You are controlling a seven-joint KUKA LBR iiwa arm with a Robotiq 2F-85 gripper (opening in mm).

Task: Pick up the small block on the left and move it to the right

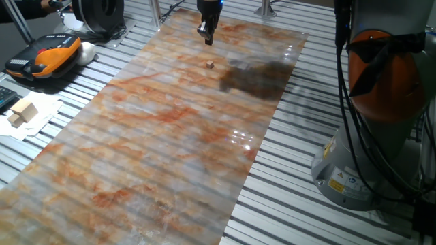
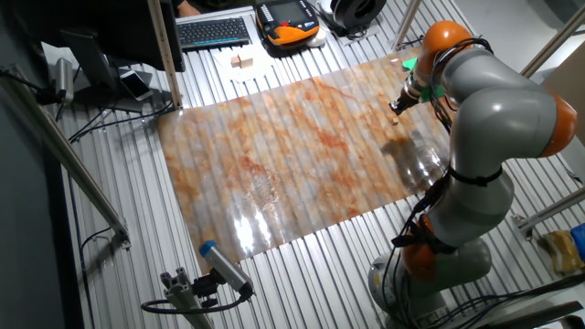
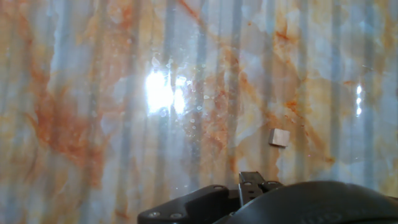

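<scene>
Marbled orange, grey and cream sheeting covers the middle of a ribbed metal table. One small block, a tiny tan wooden cube, lies on the sheet by itself near the far end. One gripper hangs above the sheet a little beyond the cube, not touching it. In the hand view the cube sits on the marbled surface ahead of the hand and slightly to one side, with nothing around it.

By the look of things, the task is barely begun: the cube is not yet grasped, and the descent, the grasp, the lift and the carry to the right all remain. The fingers are together, with nothing between them; they are small and dark in the fixed views and mostly hidden in the hand view.

Off the sheet, two larger pale wooden blocks rest on white paper. One orange and black handheld control unit lies near them. One keyboard is visible in the other fixed view.
</scene>
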